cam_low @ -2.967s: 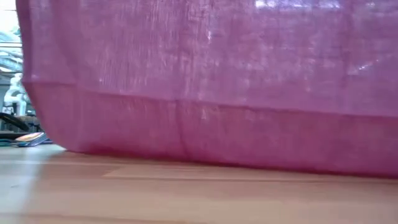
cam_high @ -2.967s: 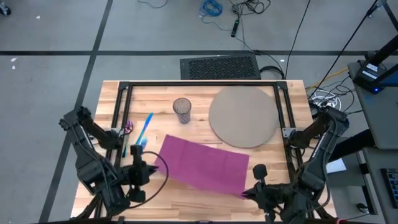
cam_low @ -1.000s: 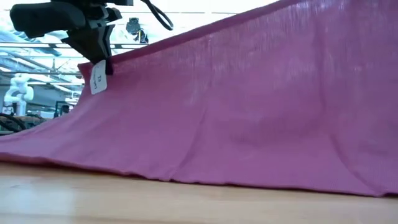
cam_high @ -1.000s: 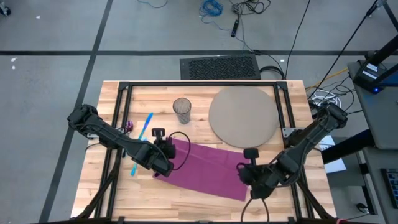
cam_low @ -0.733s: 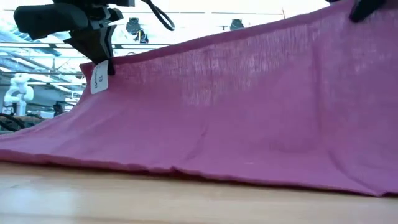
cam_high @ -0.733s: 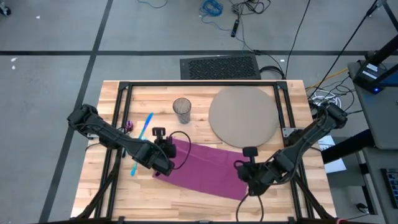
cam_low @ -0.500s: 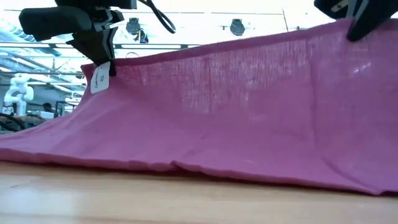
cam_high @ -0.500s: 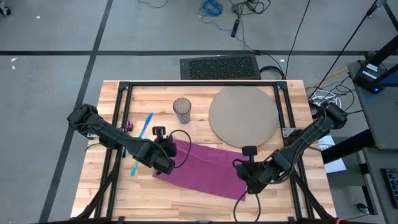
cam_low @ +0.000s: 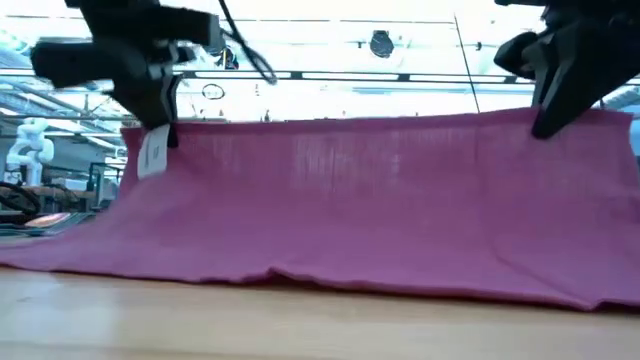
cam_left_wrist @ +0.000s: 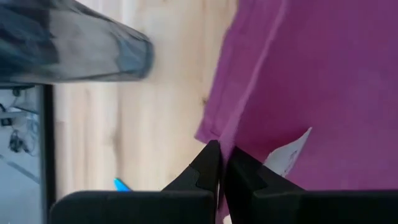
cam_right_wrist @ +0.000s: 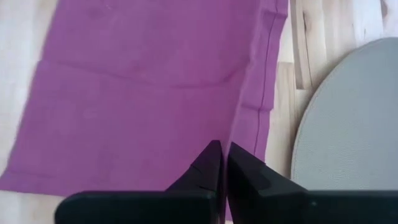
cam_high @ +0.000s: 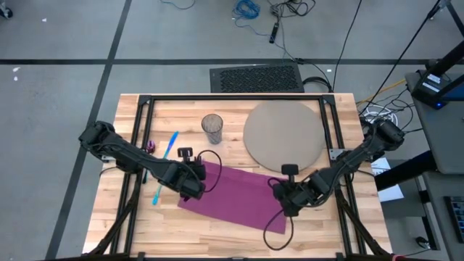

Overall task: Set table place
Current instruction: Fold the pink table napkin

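Both arms are folding the purple napkin (cam_high: 235,196) at the desk's (cam_high: 333,225) near middle: the left gripper (cam_high: 194,185) and right gripper (cam_high: 288,197) are clenching its lifted edge. The mat (cam_high: 284,135), glass (cam_high: 212,128) and blue cutlery (cam_high: 166,164) are lying unarranged; no plate is showing.

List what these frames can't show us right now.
- Low view: the lifted napkin screens the mat, glass and cutlery.
- High view: the arms cover both grippers' hold on the napkin edge; the pink piece is too small to identify.
- Left wrist view: the tag is unreadable.
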